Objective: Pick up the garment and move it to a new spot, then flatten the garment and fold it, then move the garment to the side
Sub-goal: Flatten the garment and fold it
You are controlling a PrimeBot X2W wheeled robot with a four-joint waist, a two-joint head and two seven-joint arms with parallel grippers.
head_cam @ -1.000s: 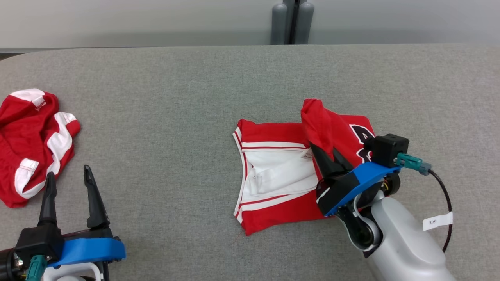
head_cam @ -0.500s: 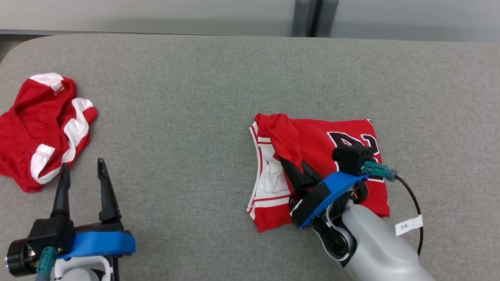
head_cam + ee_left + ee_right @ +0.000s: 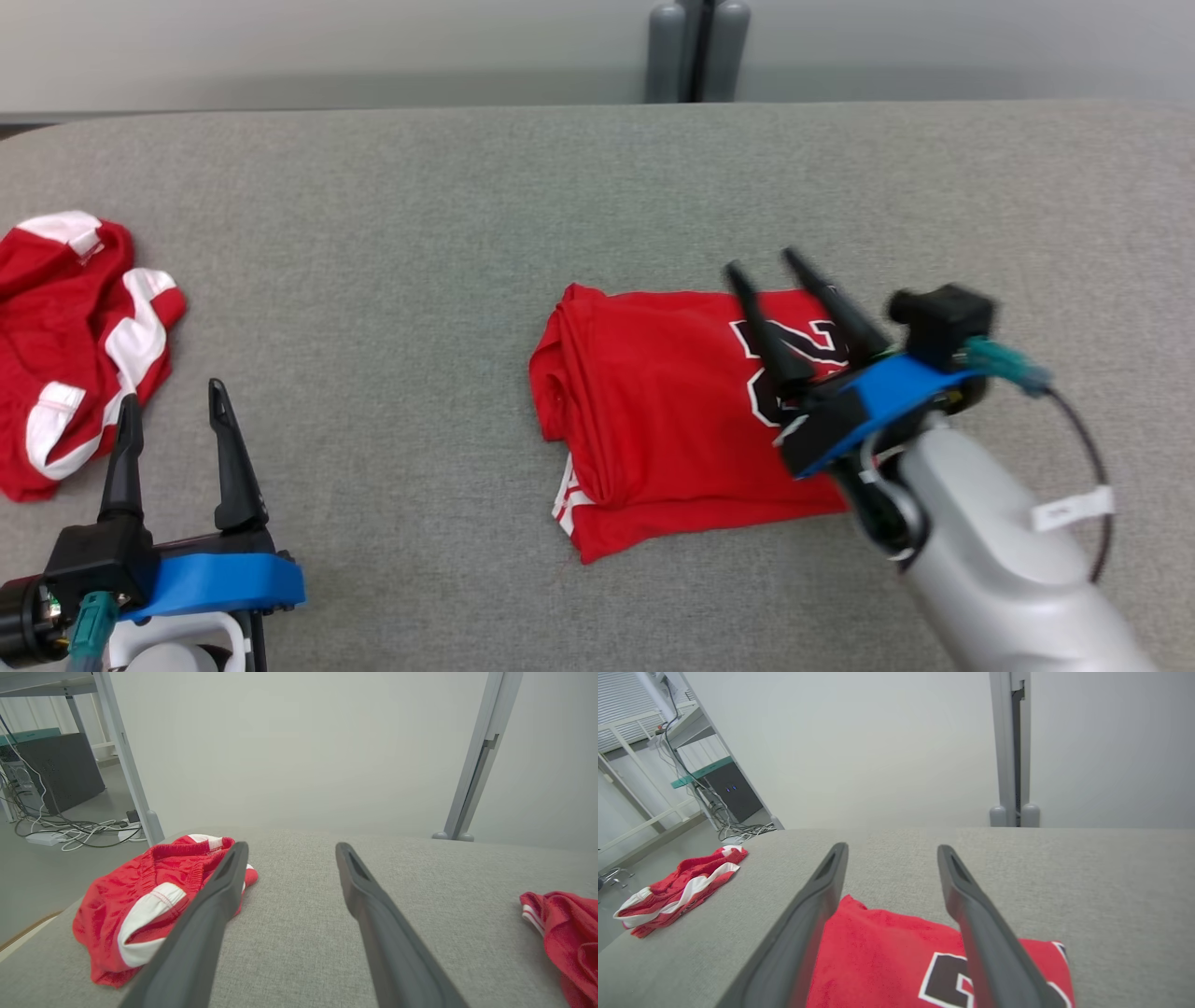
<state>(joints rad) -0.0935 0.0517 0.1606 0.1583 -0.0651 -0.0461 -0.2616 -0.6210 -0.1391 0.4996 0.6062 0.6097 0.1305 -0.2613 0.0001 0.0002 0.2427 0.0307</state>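
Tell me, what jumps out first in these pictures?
A folded red jersey with a black number lies mid-table on the grey table, with the right gripper open above it. At the table's left edge sit crumpled red-and-white shorts, with the left gripper open beside them.

Down at the desk's near left corner, the left jaws stand spread wide above a blue-and-black wrist mount, long dark fingers pointing toward the far edge. Over on the right, the pale grey forearm slants in from the near right corner. The right jaws are parted, gripping nothing, their tapered black fingers smeared by blur.
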